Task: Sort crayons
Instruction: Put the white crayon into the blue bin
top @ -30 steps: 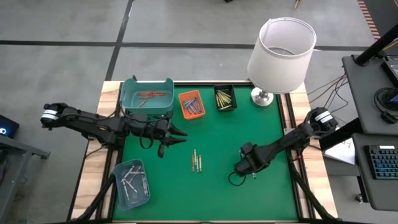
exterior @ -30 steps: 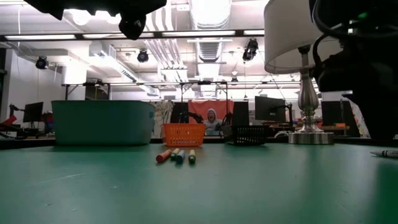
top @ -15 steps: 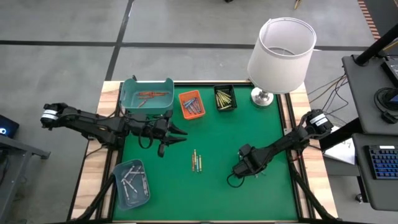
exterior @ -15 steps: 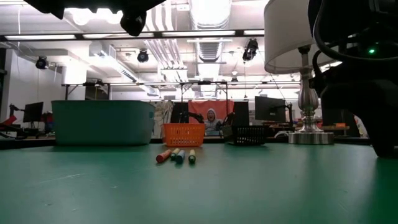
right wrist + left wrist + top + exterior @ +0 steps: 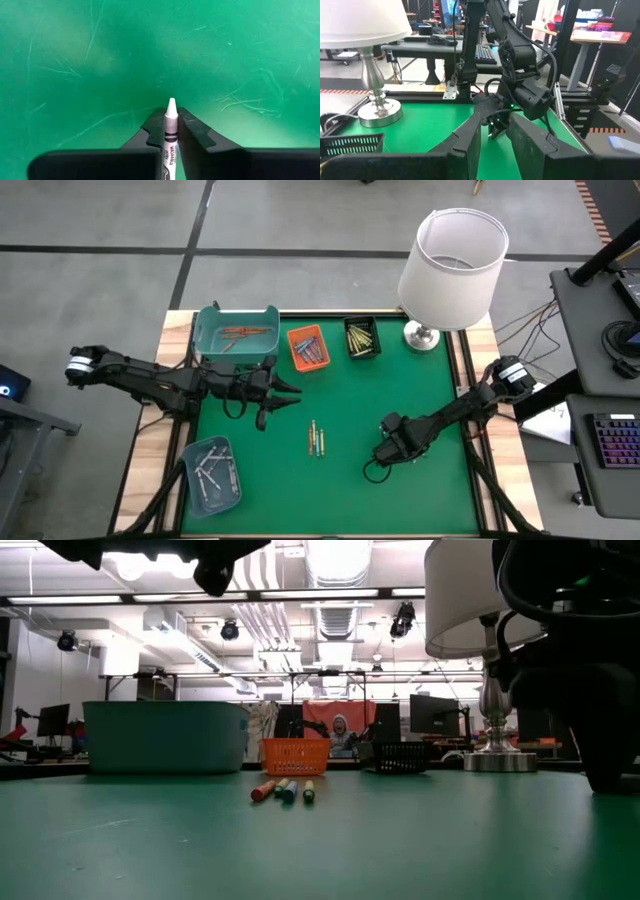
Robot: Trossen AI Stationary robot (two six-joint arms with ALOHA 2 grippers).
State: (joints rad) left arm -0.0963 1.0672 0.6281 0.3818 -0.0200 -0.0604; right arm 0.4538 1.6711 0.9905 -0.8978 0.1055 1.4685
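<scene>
Lift straight, then: my right gripper (image 5: pixel 170 131) pinches a white crayon (image 5: pixel 170 125), seemingly centred, on the mat's (image 5: pixel 430 380) right side.

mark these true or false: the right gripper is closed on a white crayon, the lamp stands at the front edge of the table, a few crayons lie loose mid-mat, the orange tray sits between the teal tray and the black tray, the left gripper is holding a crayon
1. The right gripper is closed on a white crayon. True.
2. The lamp stands at the front edge of the table. False: it stands at the far right corner, beside the black tray.
3. A few crayons lie loose in the middle of the green mat. True.
4. The orange tray sits between the teal tray and the black tray. True.
5. The left gripper is holding a crayon. False: its fingers stand apart with nothing between them, in the air near the teal tray.
</scene>
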